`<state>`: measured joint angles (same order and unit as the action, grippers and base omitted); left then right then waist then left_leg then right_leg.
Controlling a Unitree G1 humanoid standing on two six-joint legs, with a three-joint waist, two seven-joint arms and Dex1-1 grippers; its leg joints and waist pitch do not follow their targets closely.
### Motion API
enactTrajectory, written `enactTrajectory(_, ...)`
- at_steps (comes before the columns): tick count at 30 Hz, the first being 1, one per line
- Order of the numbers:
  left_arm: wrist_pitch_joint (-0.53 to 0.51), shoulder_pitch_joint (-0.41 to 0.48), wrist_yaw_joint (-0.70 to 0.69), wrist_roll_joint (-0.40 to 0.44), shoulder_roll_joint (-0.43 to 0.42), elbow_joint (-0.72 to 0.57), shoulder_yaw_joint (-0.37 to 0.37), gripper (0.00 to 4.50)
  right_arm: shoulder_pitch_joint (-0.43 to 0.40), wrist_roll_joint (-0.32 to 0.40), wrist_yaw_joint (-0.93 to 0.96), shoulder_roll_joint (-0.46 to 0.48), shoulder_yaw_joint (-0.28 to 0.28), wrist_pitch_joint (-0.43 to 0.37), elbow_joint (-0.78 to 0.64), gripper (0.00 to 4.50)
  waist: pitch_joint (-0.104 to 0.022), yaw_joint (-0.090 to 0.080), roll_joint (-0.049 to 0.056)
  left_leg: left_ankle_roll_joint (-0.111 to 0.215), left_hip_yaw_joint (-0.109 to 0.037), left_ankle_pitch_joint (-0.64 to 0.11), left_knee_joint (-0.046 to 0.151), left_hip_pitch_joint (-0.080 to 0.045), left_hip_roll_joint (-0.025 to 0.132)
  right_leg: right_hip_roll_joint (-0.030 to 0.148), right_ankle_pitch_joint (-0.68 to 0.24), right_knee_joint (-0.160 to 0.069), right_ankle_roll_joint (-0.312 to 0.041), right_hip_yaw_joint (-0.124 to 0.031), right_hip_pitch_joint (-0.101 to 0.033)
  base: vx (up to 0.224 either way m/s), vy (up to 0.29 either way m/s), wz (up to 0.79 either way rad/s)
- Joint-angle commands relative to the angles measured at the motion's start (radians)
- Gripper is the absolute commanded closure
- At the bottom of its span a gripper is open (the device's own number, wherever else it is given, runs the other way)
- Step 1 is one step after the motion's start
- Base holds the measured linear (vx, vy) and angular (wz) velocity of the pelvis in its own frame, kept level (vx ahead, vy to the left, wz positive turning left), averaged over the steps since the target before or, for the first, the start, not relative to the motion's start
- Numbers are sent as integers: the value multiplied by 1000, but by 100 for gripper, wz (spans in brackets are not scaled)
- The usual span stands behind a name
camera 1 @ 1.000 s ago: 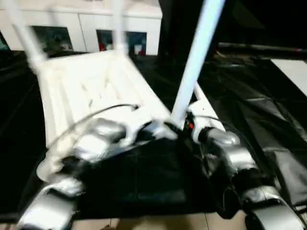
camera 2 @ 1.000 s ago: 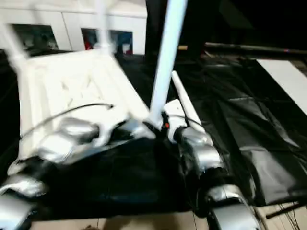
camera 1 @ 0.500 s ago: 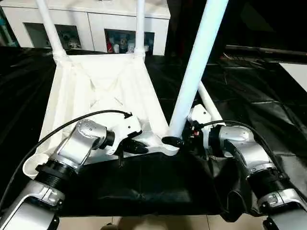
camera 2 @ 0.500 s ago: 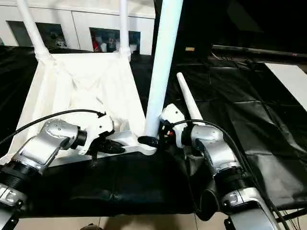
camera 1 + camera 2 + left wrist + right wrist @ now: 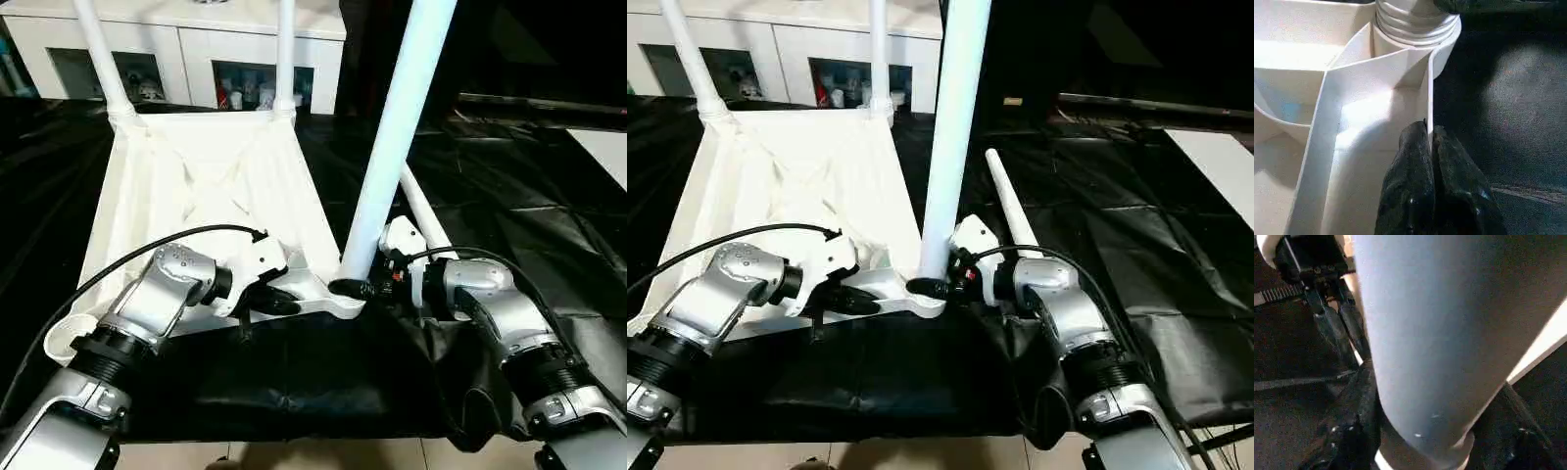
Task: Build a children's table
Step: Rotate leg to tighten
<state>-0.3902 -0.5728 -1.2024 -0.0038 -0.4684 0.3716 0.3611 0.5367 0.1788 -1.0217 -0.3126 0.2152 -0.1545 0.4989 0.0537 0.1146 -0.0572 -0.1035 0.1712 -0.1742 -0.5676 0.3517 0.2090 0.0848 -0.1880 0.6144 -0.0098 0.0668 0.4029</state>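
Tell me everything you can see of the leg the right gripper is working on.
The leg is a long, smooth white tube, plastic by its look, standing nearly upright, leaning slightly. Its ridged lower end sits in the near right corner socket of the upside-down table top. The right gripper clasps its base, black fingers on both sides.

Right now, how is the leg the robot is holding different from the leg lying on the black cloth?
The held leg stands upright in the tabletop's near corner socket; the loose leg lies flat on the black cloth. The right gripper clasps the held leg's base; nothing holds the loose leg. Both are long white tubes.
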Motion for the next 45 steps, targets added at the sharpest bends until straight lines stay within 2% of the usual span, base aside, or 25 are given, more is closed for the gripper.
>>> enactTrajectory(1,-21,-6,-1,4,32,21,31,450,-7,-30,126,18,-42,-30,82,239,-64,0,16,14,2,-195,62,-4,18,53,-121,-62,-229,-43,-55,0,0,0)
enactTrajectory(2,-22,-8,11,7,37,28,28,450,-5,-33,148,24,-49,-31,94,239,-62,-1,16,9,2,-206,63,-4,17,53,-140,-65,-225,-42,-54,0,0,0)
enactTrajectory(3,-26,-14,36,12,49,42,22,450,-3,-35,181,36,-59,-30,113,244,-59,-4,16,-7,-1,-251,67,-5,16,54,-237,-74,-198,-41,-54,0,0,0)
enactTrajectory(5,-31,-20,62,16,61,56,15,450,0,-35,214,47,-70,-33,128,246,-57,-4,16,-11,-2,-269,68,-7,16,55,-274,-78,-188,-40,-52,0,0,0)
enactTrajectory(6,-60,-55,200,35,132,131,-16,450,15,-37,409,109,-126,-50,201,247,-55,-8,23,-21,-2,-294,69,-11,16,56,-339,-87,-168,-43,-44,0,0,0)
enactTrajectory(8,-69,-66,236,40,151,152,-23,450,19,-40,467,126,-140,-53,218,248,-55,-12,20,-40,-7,-330,69,-16,14,57,-416,-95,-148,-38,-42,0,0,0)
enactTrajectory(9,-86,-91,314,50,192,197,-38,450,32,-37,586,164,-170,-62,253,248,-56,-16,17,-39,-9,-323,71,-7,11,57,-438,-97,-128,-37,-47,0,0,0)
enactTrajectory(10,-86,-91,314,50,192,197,-38,450,32,-37,586,164,-170,-62,253,248,-57,-17,18,-39,-9,-321,70,-9,11,58,-449,-100,-119,-37,-43,0,0,0)
enactTrajectory(12,-86,-146,467,62,267,294,-73,450,71,-25,809,235,-226,-54,336,249,-57,-24,21,-34,-8,-316,69,-6,9,54,-428,-101,-117,-38,-40,0,0,0)
enactTrajectory(13,-86,-146,467,62,267,294,-73,450,71,-25,809,235,-226,-54,336,249,-59,-26,22,-44,-9,-329,68,-15,9,52,-435,-101,-117,-36,-35,0,0,0)
enactTrajectory(16,-42,-220,633,49,364,410,-129,450,137,-4,1015,324,-277,2,430,249,-64,-26,20,-42,-6,-324,65,-14,8,49,-367,-96,-124,-37,-33,0,0,0)
enactTrajectory(20,-24,-256,692,51,404,459,-149,450,182,1,1062,362,-291,27,471,250,-67,-23,25,-22,-6,-318,66,-8,8,47,-297,-91,-130,-37,-38,0,0,0)
enactTrajectory(26,-13,-264,684,70,401,496,-133,450,227,-22,1003,362,-290,79,504,250,-68,-21,24,-5,-3,-265,65,2,7,49,-211,-82,-155,-37,-47,0,0,0)
enactTrajectory(27,-4,-269,682,70,399,512,-135,450,235,-30,1001,356,-286,97,509,194,-68,-21,24,-4,-3,-264,65,0,8,50,-208,-82,-159,-38,-47,0,0,0)
enactTrajectory(29,4,-273,681,69,397,519,-138,450,238,-36,991,345,-281,105,504,180,-66,-21,28,-4,-2,-279,66,-1,8,48,-220,-84,-163,-37,-46,0,0,0)
enactTrajectory(30,16,-278,674,68,393,523,-139,450,237,-51,971,323,-267,116,478,175,-65,-20,35,-3,-4,-294,67,-2,8,49,-234,-86,-161,-37,-47,0,0,0)
enactTrajectory(31,16,-278,674,68,393,523,-139,450,237,-51,971,323,-267,116,478,162,-67,-25,25,-2,-5,-279,67,8,6,49,-234,-84,-156,-37,-56,0,0,0)
enactTrajectory(33,45,-281,674,68,391,518,-139,450,195,-90,923,270,-223,105,353,162,-67,-17,31,6,-2,-249,63,3,6,50,-219,-88,-154,-37,-53,0,0,0)
enactTrajectory(35,51,-282,667,66,391,513,-138,450,160,-93,895,246,-208,77,264,162,-71,-16,33,11,-3,-207,60,7,7,50,-153,-76,-167,-39,-57,0,0,0)
enactTrajectory(37,108,-283,656,59,397,508,-140,450,48,-99,812,170,-169,-2,14,162,-68,-8,32,47,-2,-136,55,12,3,43,-45,-71,-175,-38,-66,0,0,0)
enactTrajectory(39,144,-284,645,43,404,501,-152,450,-10,-94,784,130,-162,-41,-94,162,-68,-5,35,57,-2,-121,53,14,2,46,-42,-69,-174,-38,-70,0,0,0)
enactTrajectory(40,144,-284,645,43,404,501,-152,450,-10,-94,784,130,-162,-41,-94,162,-69,-3,31,61,1,-125,52,12,2,46,-68,-73,-173,-38,-67,0,0,0)
enactTrajectory(41,169,-289,627,20,411,496,-174,450,-58,-102,767,96,-159,-78,-176,162,-67,0,38,63,2,-125,51,10,2,45,-86,-79,-175,-39,-66,0,0,0)
enactTrajectory(42,170,-292,620,5,414,493,-188,407,-77,-109,762,83,-157,-90,-207,150,-68,-2,35,65,3,-126,49,10,2,47,-83,-76,-182,-40,-64,0,0,0)
enactTrajectory(45,149,-310,602,-45,411,453,-236,396,-135,-115,776,58,-165,-161,-321,150,-75,1,39,78,2,-62,42,15,2,46,16,-62,-219,-42,-68,0,0,0)
